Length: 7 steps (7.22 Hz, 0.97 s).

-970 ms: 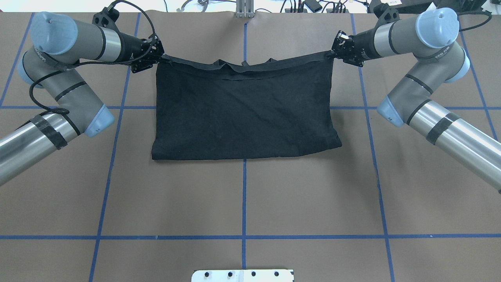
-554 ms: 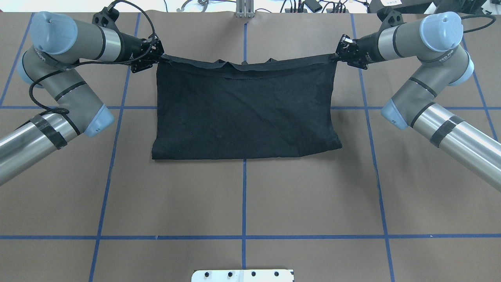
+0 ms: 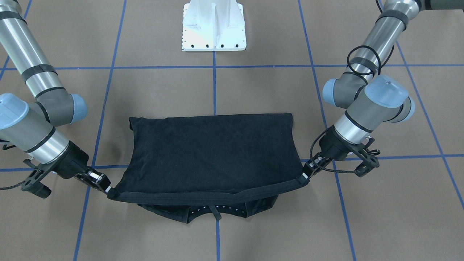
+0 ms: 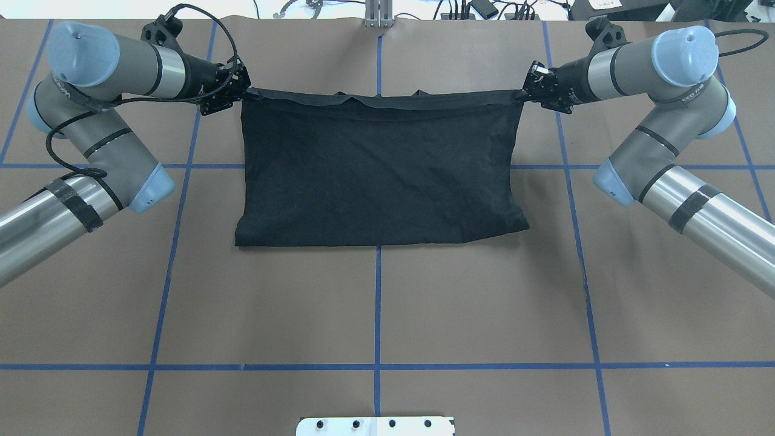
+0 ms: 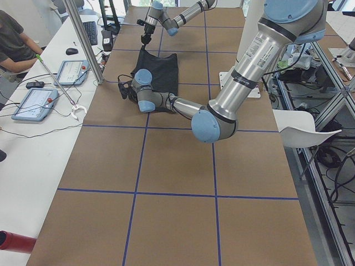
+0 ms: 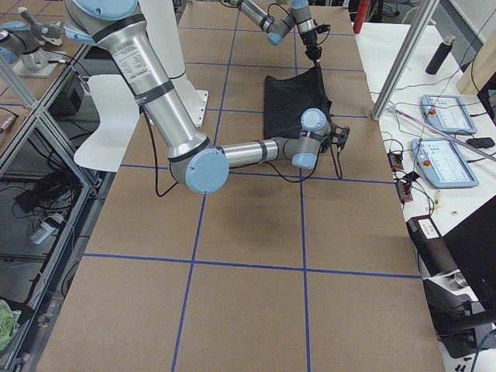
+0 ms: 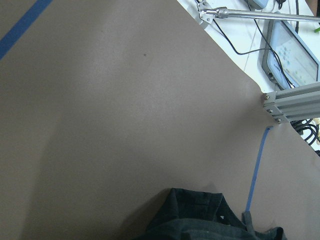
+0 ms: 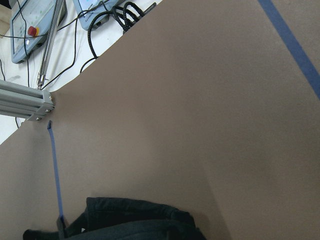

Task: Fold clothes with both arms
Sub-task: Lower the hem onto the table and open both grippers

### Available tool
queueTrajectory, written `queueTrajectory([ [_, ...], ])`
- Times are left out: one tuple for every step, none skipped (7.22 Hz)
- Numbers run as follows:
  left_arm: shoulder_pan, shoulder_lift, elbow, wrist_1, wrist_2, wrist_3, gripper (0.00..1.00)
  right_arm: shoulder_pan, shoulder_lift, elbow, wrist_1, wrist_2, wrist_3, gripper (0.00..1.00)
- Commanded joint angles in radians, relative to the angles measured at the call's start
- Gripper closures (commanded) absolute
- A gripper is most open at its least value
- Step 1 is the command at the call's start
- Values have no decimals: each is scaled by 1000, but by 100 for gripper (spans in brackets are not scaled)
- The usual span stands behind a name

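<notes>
One brown tabletop (image 4: pixel 375 303), crossed by blue tape lines (image 4: pixel 378 290), is carrying the whole job. Both arms are reaching across it, the left arm (image 4: pixel 103 145) and the right arm (image 4: pixel 660 145) mirroring each other so that the cloth between them is stretching evenly. The black T-shirt (image 4: pixel 375 175) is lying in the middle of the far half, its near fold resting on the tabletop while its far edge is hanging taut in the air. The left pincer (image 4: pixel 245 92) is pinching one corner of that edge and the right pincer (image 4: pixel 525 92) the other, both pressed on fabric. Beneath the raised edge the collar (image 3: pixel 214 212) is lying flat, so the arms are probably laying the top layer over it to finish a fold in half.
</notes>
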<state>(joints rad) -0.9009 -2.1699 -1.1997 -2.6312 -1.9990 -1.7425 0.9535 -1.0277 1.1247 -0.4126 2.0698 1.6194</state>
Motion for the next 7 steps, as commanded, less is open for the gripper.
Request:
queueTrajectory([
  [0, -4, 5, -4, -1, 6, 63, -1, 1, 0, -3, 1, 7, 75],
  [0, -8, 2, -4, -1, 20, 1, -2, 11, 0, -6, -2, 11, 1],
  [-1, -11, 0, -7, -6, 21, 0, -2, 14, 0, -11, 3, 13, 0],
  [-7, -11, -1, -7, -12, 23, 0, 1, 15, 0, -11, 25, 13, 0],
  [-18, -10, -11, -1, -27, 23, 0, 4, 17, 13, -8, 73, 17, 0],
  [-41, -10, -21, 2, -64, 23, 0, 4, 8, 38, -11, 96, 25, 0],
  [-55, -4, -40, 5, -82, 23, 0, 5, -4, 50, -17, 165, 27, 0],
])
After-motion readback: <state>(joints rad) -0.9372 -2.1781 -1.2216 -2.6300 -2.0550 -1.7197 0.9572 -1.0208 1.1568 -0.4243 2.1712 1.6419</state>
